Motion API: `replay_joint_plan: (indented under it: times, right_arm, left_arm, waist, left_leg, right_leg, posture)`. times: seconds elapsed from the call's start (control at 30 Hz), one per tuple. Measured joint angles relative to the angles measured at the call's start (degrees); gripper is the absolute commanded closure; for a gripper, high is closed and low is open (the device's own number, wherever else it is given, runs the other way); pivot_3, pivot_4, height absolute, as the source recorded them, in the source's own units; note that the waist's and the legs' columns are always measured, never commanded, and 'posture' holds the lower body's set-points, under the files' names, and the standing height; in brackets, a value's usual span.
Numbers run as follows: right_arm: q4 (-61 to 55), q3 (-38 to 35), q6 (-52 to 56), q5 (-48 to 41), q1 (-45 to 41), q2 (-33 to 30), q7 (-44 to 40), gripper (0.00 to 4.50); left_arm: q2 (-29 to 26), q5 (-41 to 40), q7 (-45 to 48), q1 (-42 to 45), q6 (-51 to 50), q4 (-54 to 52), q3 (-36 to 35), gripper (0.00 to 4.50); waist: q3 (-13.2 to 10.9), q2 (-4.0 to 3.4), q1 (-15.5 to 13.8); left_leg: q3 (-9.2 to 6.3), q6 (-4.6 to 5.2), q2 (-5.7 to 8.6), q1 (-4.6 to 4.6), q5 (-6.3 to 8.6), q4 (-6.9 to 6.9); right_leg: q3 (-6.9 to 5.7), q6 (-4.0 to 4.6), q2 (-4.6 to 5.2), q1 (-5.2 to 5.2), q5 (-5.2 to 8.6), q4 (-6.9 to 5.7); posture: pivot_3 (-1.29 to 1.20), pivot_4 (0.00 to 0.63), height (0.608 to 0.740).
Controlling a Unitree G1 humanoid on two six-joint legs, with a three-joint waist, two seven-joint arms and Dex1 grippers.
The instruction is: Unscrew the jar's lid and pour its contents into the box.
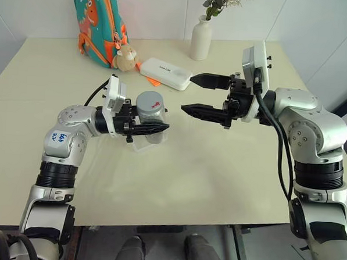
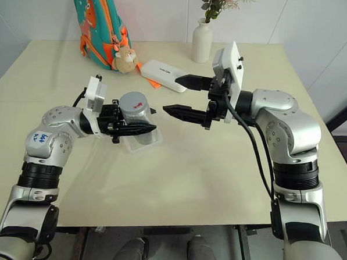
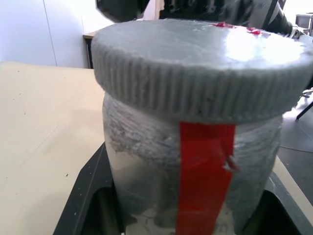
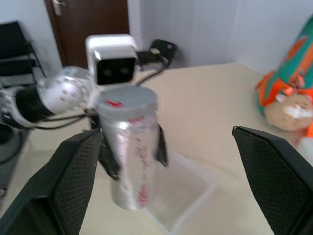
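My left gripper [image 1: 160, 126] is shut on the silvery jar [image 1: 150, 118], which has a red strip [image 3: 203, 176] down its side. It holds the jar upright well above the table. The grey ribbed lid [image 1: 150, 99] sits on top of the jar. The contents are hidden inside. Right under and behind the jar lies the clear plastic box [image 1: 148, 142], also seen past the jar in the right wrist view [image 4: 190, 200]. My right gripper [image 1: 187, 94] stands open to the right of the jar, level with the lid, pointing at it with a clear gap and nothing between its fingers [image 4: 73, 181].
At the back of the cream table [image 1: 218, 167] lie a white oblong case [image 1: 166, 73], a white vase with flowers [image 1: 201, 38], a teal backpack [image 1: 97, 21] and a small plush toy [image 1: 126, 57]. The table's front edge [image 1: 186, 227] is close to me.
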State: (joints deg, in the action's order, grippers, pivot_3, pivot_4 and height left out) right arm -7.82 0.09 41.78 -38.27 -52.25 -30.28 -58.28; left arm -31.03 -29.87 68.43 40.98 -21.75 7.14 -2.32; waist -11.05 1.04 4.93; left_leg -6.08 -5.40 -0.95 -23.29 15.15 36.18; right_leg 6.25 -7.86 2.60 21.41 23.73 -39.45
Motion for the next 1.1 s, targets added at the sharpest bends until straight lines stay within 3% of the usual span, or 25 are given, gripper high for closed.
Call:
replay_joint_plan:
  times: [0.27,0.67,0.9,1.1]
  right_arm:
    - [-1.3,5.2,1.5,0.8,-1.6,10.0,7.3,0.04]
    - [6.9,10.5,-1.2,9.1,-6.7,15.5,11.5,0.04]
    - [8.1,10.9,-3.3,10.6,-7.2,15.3,10.7,0.04]
    - [5.3,9.6,-5.3,9.8,-5.0,8.1,5.6,0.04]
  left_arm:
    - [-0.5,0.7,-0.1,0.0,0.7,0.5,0.2,2.53]
    - [-0.3,0.7,-0.3,0.1,0.6,0.4,0.8,2.53]
    - [0.0,0.7,-1.1,0.1,0.0,0.5,0.9,2.53]
    - [0.1,0.8,-1.3,0.2,-0.5,1.0,1.1,2.53]
  waist:
    - [0.0,0.00,-0.2]
    - [0.0,0.00,0.0]
    - [0.0,0.00,0.0]
    - [0.0,0.00,-0.2]
  left_leg:
    - [-0.06,-0.01,0.03,-0.01,-0.01,0.06]
    - [-0.07,-0.04,0.03,-0.01,-0.02,-0.01]
    - [-0.07,-0.04,0.03,-0.02,-0.02,0.00]
    - [-0.07,-0.03,0.04,-0.02,-0.02,-0.01]
  right_leg:
    - [-0.02,0.01,0.04,0.00,-0.01,-0.04]
    - [-0.02,0.01,0.04,0.06,-0.01,-0.04]
    - [-0.03,0.01,0.04,0.06,-0.01,-0.03]
    - [-0.04,0.01,0.05,0.02,-0.01,0.02]
  posture:
    - [0.00,0.150,0.740]
    - [0.00,0.150,0.740]
    - [0.00,0.150,0.740]
    - [0.00,0.150,0.740]
